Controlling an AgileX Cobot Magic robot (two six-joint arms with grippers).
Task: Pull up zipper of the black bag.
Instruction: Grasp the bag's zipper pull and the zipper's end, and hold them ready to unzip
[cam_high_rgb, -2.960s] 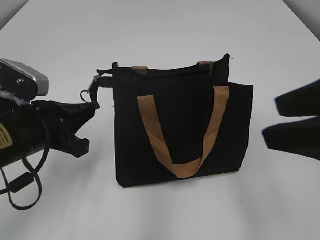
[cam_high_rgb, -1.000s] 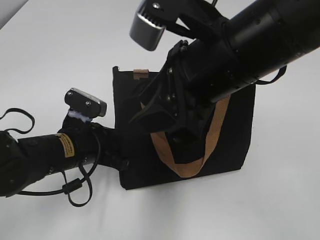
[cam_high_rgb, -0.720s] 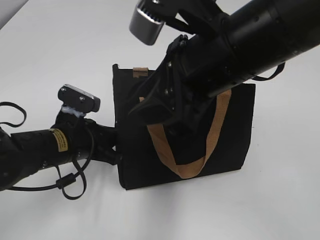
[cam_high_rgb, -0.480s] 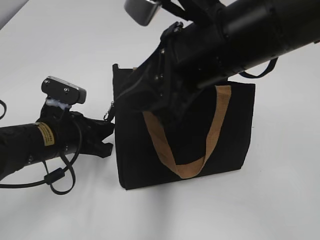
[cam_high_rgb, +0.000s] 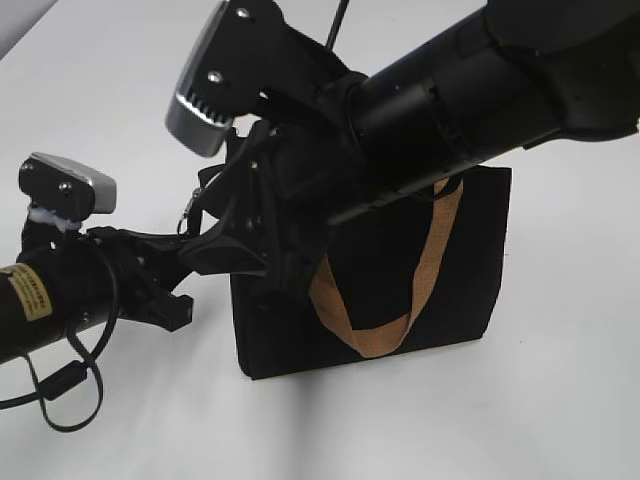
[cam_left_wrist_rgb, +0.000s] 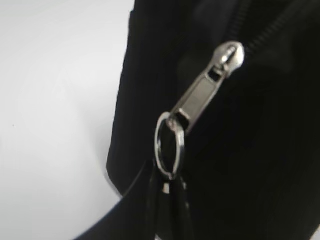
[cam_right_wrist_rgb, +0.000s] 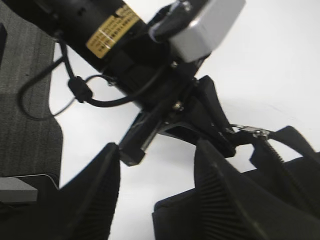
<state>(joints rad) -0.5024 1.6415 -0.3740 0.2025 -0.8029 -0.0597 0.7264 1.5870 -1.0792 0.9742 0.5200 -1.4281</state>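
**Both arms crowd the bag's left end**

The black bag (cam_high_rgb: 440, 280) lies flat mid-bench, one tan handle (cam_high_rgb: 400, 300) looping down its front. The right gripper (cam_high_rgb: 245, 262) reaches across, covering the bag's upper left corner. The left gripper (cam_high_rgb: 165, 270), near the left edge, sits just below the silvery zipper pull (cam_high_rgb: 188, 213).

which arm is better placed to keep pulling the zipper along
Left. The left claw is at the zipper pull's ring, which its wrist view shows close up. The right claw is open, over the black bag end, gripping nothing.
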